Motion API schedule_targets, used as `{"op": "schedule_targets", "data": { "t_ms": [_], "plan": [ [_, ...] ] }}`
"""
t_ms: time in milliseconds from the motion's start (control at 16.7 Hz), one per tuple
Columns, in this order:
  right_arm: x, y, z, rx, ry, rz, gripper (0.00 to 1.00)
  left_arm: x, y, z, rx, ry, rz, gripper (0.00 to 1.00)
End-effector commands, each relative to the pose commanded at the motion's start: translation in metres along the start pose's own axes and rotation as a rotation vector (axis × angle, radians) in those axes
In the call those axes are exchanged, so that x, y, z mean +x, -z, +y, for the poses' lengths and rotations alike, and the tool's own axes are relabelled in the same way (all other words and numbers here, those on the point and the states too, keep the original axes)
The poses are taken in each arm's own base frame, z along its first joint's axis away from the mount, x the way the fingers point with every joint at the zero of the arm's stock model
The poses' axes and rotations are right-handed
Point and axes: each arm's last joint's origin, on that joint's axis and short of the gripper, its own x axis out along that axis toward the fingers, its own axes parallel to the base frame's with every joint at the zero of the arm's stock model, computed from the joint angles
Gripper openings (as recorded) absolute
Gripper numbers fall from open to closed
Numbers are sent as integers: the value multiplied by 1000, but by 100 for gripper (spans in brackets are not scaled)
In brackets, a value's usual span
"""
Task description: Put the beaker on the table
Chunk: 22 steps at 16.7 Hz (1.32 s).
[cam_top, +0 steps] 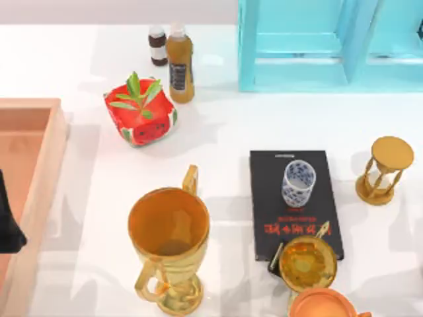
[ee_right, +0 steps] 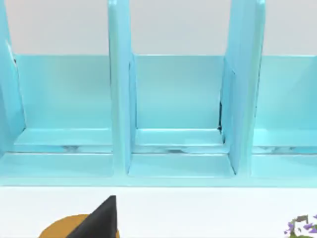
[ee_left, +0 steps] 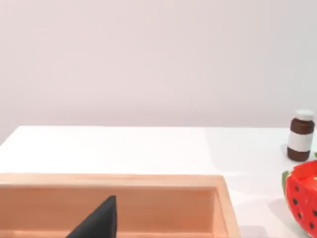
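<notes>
White-and-blue flowery beaker (cam_top: 299,183) is standing upright on the black book (cam_top: 294,202), around 3 o'clock from the middle of the glossy tabletop (cam_top: 225,142). The left pincer (cam_top: 9,224) sits way out at 9 o'clock over the wooden tray (cam_top: 33,191). Can't tell whether either arm's pincer is open, but neither's got anything.
</notes>
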Motion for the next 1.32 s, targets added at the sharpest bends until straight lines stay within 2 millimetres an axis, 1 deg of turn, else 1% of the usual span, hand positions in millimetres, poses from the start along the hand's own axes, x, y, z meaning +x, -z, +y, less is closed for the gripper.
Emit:
{"op": "schedule_targets", "data": {
  "t_ms": [180, 240, 360, 480, 600, 780, 900, 1020, 1140, 1200, 1320],
  "plan": [
    [0, 0, 0, 0, 0, 0, 100, 0, -2, 0, -3, 3, 4, 100],
    [0, 0, 0, 0, 0, 0, 100, 0, -6, -1, -10, 10, 13, 100],
    [0, 0, 0, 0, 0, 0, 100, 1, -20, -4, -34, 32, 45, 100],
    [0, 0, 0, 0, 0, 0, 100, 3, -42, -9, -69, 65, 101, 100],
    [0, 0, 0, 0, 0, 0, 100, 10, -68, -15, -109, 102, 176, 100],
    [0, 0, 0, 0, 0, 0, 100, 30, -113, -32, -171, 160, 321, 100],
    [0, 0, 0, 0, 0, 0, 100, 51, -143, -49, -206, 194, 432, 100],
    [0, 0, 0, 0, 0, 0, 100, 76, -169, -74, -231, 218, 552, 100],
    [0, 0, 0, 0, 0, 0, 100, 104, -189, -106, -243, 231, 673, 100],
    [0, 0, 0, 0, 0, 0, 100, 117, -196, -125, -244, 233, 733, 100],
    [0, 0, 0, 0, 0, 0, 100, 142, -203, -168, -235, 226, 848, 100]
  ]
}}
